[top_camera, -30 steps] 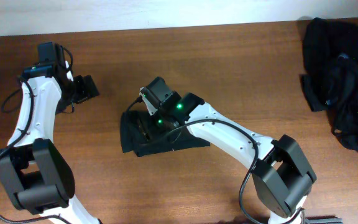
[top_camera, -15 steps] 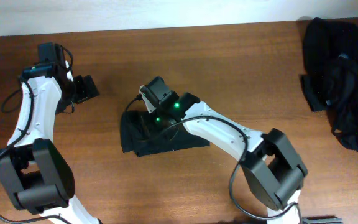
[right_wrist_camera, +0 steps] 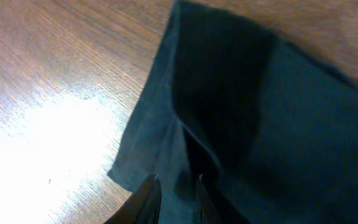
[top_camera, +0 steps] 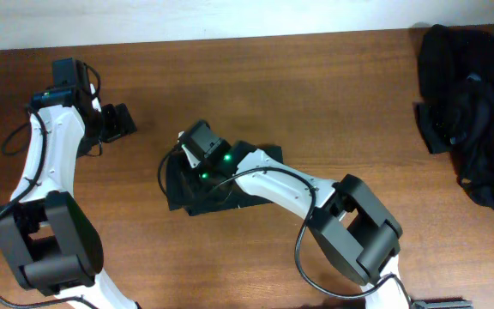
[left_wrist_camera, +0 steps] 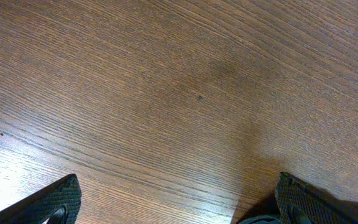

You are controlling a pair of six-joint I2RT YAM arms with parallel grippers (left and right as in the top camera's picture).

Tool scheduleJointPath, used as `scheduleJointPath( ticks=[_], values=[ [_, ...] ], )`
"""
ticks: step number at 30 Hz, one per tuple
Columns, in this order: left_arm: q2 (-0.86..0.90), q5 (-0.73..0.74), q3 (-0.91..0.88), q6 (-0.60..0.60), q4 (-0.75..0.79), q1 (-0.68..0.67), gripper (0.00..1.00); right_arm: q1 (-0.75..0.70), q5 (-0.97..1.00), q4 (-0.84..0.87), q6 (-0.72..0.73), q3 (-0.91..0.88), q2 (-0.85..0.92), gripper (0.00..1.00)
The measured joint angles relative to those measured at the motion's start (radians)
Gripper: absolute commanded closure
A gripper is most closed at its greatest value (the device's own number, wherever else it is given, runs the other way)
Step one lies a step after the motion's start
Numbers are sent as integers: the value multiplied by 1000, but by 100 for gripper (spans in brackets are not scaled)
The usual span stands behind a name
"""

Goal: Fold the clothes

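Centrally on the wooden counter [top_camera: 316,77], a little left of the middle in the overhead view, lies a black garment [top_camera: 230,196], already folded into a small, roughly square packet. The right pincer [right_wrist_camera: 174,190] is down at the packet's left edge. Its fingers stand close together with a raised ridge of the cloth between them, so it appears to be pinching that fold. The left pincer [top_camera: 123,122] hangs at the upper left, jaws wide apart, holding nothing, with only bare wood beneath it. A loose heap of black clothes [top_camera: 474,112] sits at the far right edge, well apart from both arms.

The step in hand looks like taking hold of the packet's edge to fold it over or tidy it. To do this well, the grip probably needs to catch every layer at that edge, not only the top one. The lift should stay low and slow so the earlier folds do not slide open.

No boxes, baskets or other containers are in view.
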Motion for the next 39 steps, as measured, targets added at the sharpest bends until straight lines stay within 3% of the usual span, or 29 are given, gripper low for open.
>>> scheduleJointPath(
  ticks=[5, 12, 19, 25, 39],
  values=[
    [0, 0, 0, 0, 0, 0, 1, 8, -68, 68, 2, 0, 15, 75],
    [0, 0, 0, 0, 0, 0, 1, 3, -343, 216, -3, 2, 15, 75],
    [0, 0, 0, 0, 0, 0, 1, -36, -472, 168, -26, 4, 15, 75],
    [0, 0, 0, 0, 0, 0, 1, -92, -475, 151, -29, 4, 15, 75],
    [0, 0, 0, 0, 0, 0, 1, -98, -170, -63, -83, 6, 15, 69]
  ],
)
